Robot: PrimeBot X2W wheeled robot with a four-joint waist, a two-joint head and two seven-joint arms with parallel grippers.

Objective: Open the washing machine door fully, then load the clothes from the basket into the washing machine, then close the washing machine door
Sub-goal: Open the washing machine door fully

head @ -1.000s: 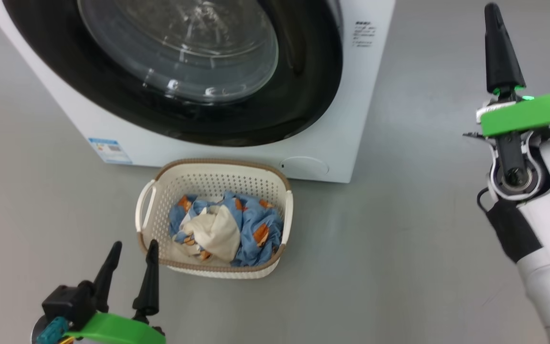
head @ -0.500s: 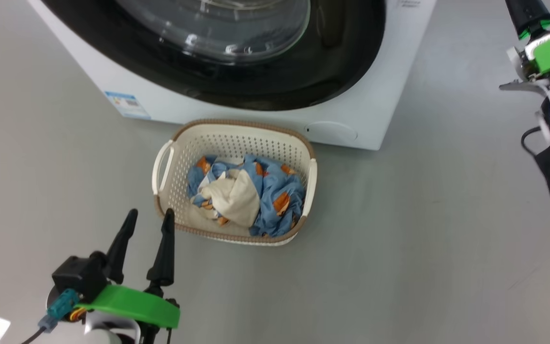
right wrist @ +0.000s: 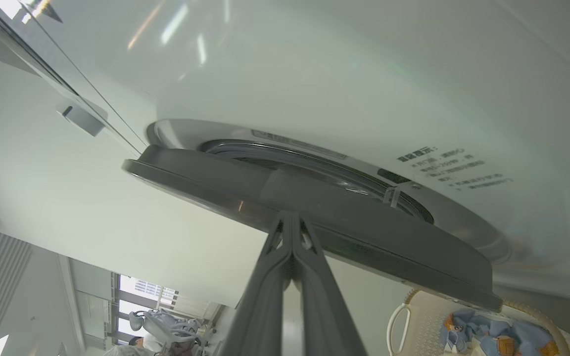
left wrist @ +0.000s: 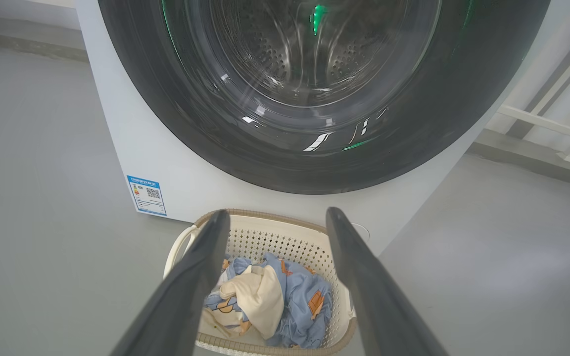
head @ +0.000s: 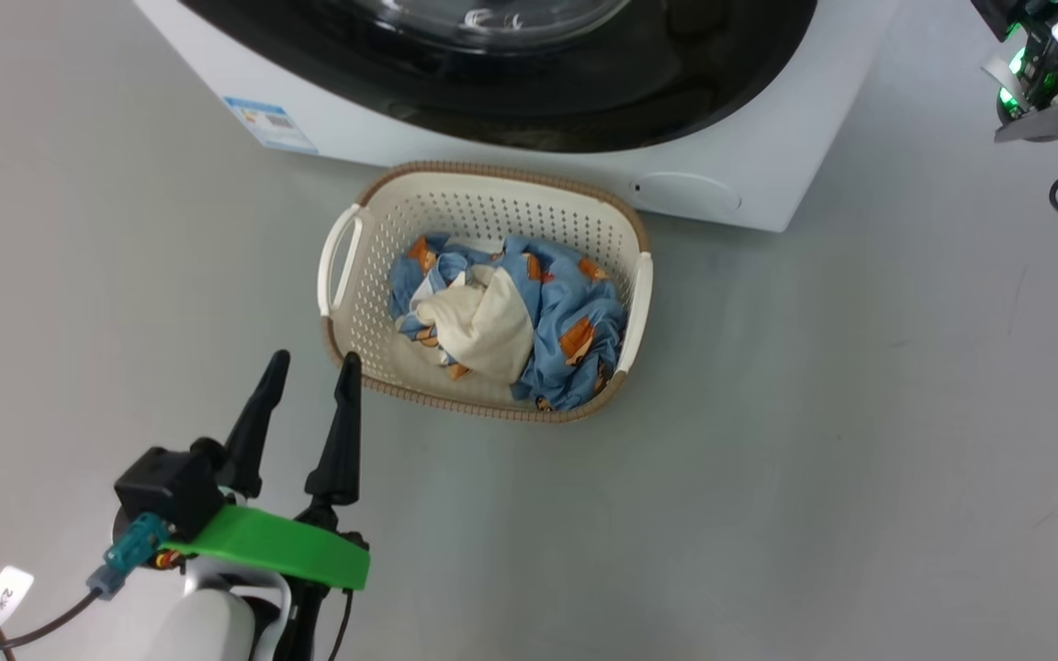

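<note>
Left gripper [head: 316,358] has its two fingers spread wide with nothing between them, held well above the floor [head: 814,477] and pointing toward the machine, though from above it appears just beside the near-left corner of the basket [head: 343,262]. Right gripper [right wrist: 291,215] is pinched fully together, holding nothing, with the tips right up at the edge of the washing machine door [right wrist: 364,232]. I honestly can't tell if it's touching the black rim or just short of it. From that wrist view the door seems to stand a little off the white front of the washing machine [head: 768,165], so maybe it's cracked, but it's nowhere near swung open; from the left wrist the glass bowl sits right over the drum. So I'd say we're barely into step one. The clothes [head: 566,312], blue printed stuff with the cream piece on top, are all heaped in the basket, which sits on the floor right in front of the machine below the door. Loading and closing are all left to do.
</note>
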